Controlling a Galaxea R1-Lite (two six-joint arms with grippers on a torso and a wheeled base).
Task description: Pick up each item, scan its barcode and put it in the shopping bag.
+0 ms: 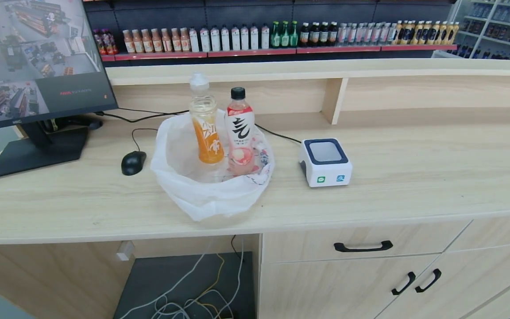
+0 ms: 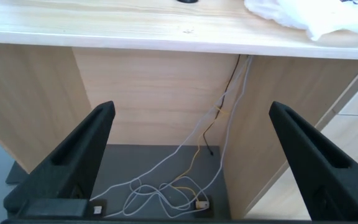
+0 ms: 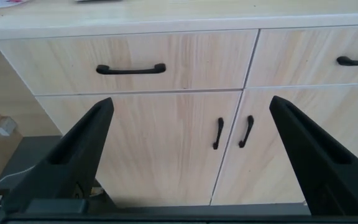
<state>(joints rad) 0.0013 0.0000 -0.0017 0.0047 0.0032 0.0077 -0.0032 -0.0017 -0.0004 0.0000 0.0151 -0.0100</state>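
Note:
A white plastic shopping bag (image 1: pixel 206 195) sits open on the wooden counter (image 1: pixel 414 177), and its edge (image 2: pixel 309 15) shows above the counter lip. Inside it stand an orange drink bottle (image 1: pixel 205 128) with a white cap and a pink drink bottle (image 1: pixel 240 133) with a black cap, both upright. A white barcode scanner (image 1: pixel 325 161) with a dark-framed window rests to the right of the bag. My left gripper (image 2: pixel 191 162) hangs open just above counter height, facing the open knee space. My right gripper (image 3: pixel 191 162) is open too, just above counter height, facing the drawers.
A monitor (image 1: pixel 29 57) on a black stand occupies the counter's left end, with a black mouse (image 1: pixel 133 162) and cables beside the bag. Cables (image 2: pixel 185 180) trail on the floor under the counter. Drawers and cupboard doors with black handles (image 3: pixel 131 69) face my right arm. Shelves of bottles line the back wall.

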